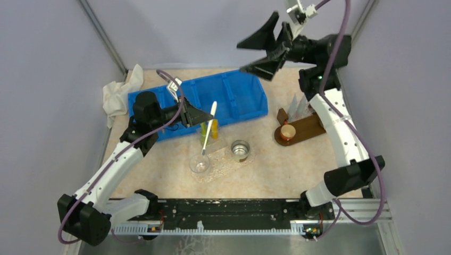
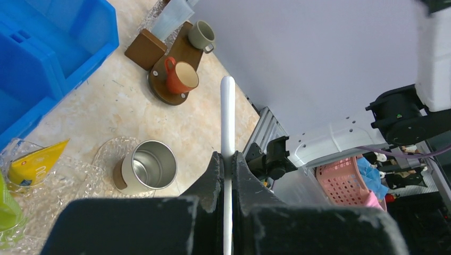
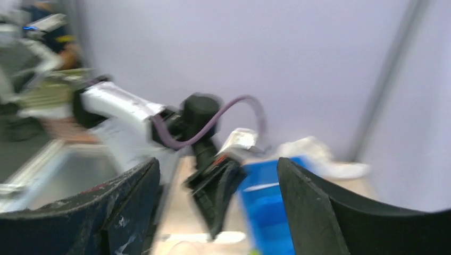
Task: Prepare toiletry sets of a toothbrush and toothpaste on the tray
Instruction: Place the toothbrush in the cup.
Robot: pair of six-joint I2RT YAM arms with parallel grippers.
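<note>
while the left pincer (image 1: 208,118) clamps one toothbrush (image 1: 211,112), slanted above the table (image 1: 276,170) beside the yellow-green toothpaste (image 1: 214,130): handover step, likely; next, pass it to the right pincer. right pincer (image 1: 241,57) wide, empty.

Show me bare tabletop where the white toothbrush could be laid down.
Bare beige tabletop lies on the near side of the brown wooden tray, right of the steel cup. Another patch sits between the left arm and the clear glass cup. Crowded: around both cups beside the blue plastic bin.
</note>
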